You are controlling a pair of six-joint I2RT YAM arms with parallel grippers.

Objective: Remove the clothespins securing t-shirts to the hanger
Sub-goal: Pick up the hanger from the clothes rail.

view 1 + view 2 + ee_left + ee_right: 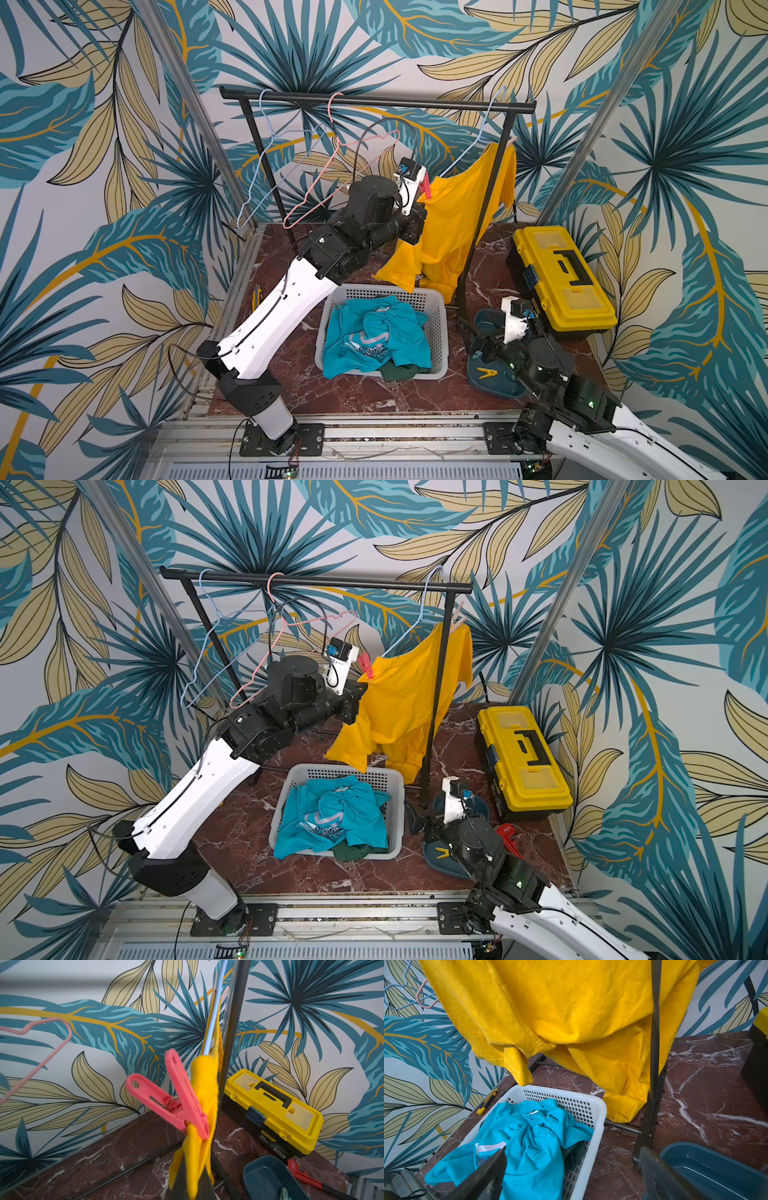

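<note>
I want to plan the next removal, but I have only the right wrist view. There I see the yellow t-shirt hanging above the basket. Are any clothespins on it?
Observer: Yes. A red-pink clothespin clips the yellow t-shirt at the lower end of its hanger.
Operator: Is the left arm near that one?
Observer: The left end effector appears closed on the yellow t-shirt just under it, not on the clothespin itself.
Operator: Is there a second one?
Observer: A pale peach clothespin sits at the hanger's upper end, beside the rack post.
</note>
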